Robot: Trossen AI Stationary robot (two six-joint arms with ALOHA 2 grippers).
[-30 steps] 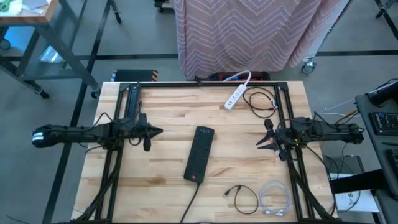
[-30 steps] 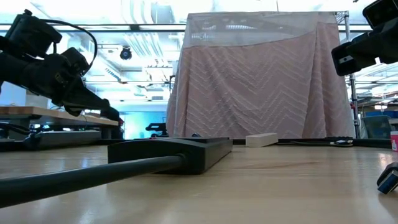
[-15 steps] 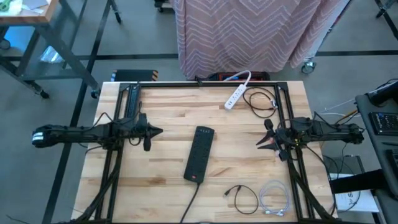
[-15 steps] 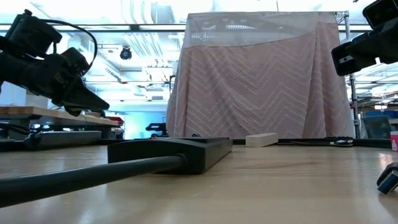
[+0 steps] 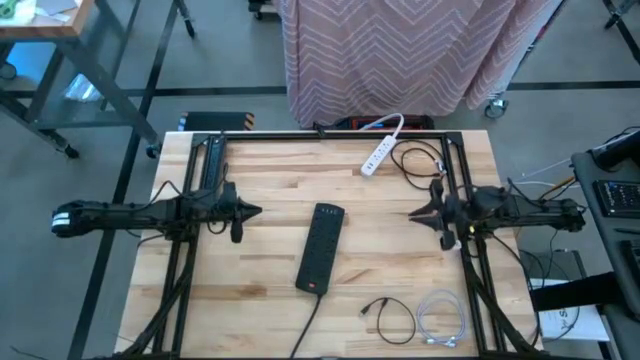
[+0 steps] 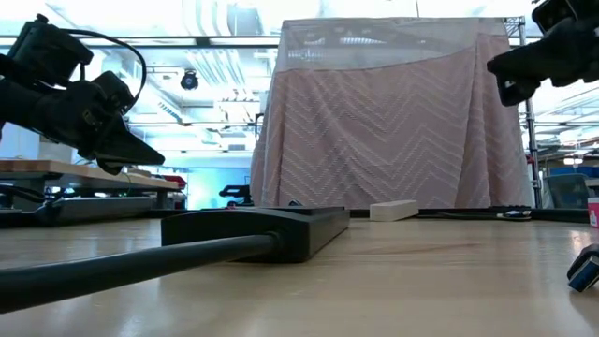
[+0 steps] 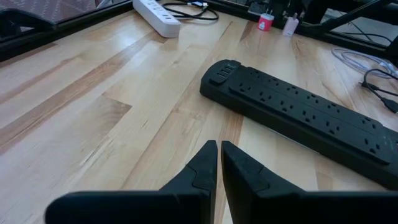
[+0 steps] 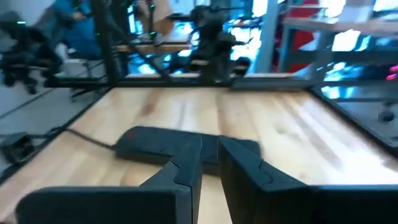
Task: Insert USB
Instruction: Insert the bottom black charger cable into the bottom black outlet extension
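Observation:
A black power strip [image 5: 320, 248] lies flat mid-table, and its cord runs off the near edge. A black USB cable [image 5: 385, 312] and a coiled white cable [image 5: 440, 318] rest on the wood near the near right corner. My left gripper [image 5: 258, 211] hovers shut, left of the strip and above the table. Its wrist view shows the fingertips [image 7: 217, 149] together, facing the strip [image 7: 298, 115]. My right gripper [image 5: 413, 213] hovers right of the strip and points toward the table's left. A narrow gap shows between its fingers [image 8: 210, 146], with nothing in it.
A white power strip [image 5: 378, 153] and a looped black cable [image 5: 420, 160] lie at the far right. Black frame rails [image 5: 190, 250] run along both table sides. A pink curtained cart [image 5: 400, 50] stands beyond the far edge. A blue-tipped plug [image 6: 585, 271] shows low at the right.
My right gripper has swung in place. It slanted toward the near left before, and now it points straight at the table's left edge, with its tip a little higher. The left arm and everything on the table have kept still.

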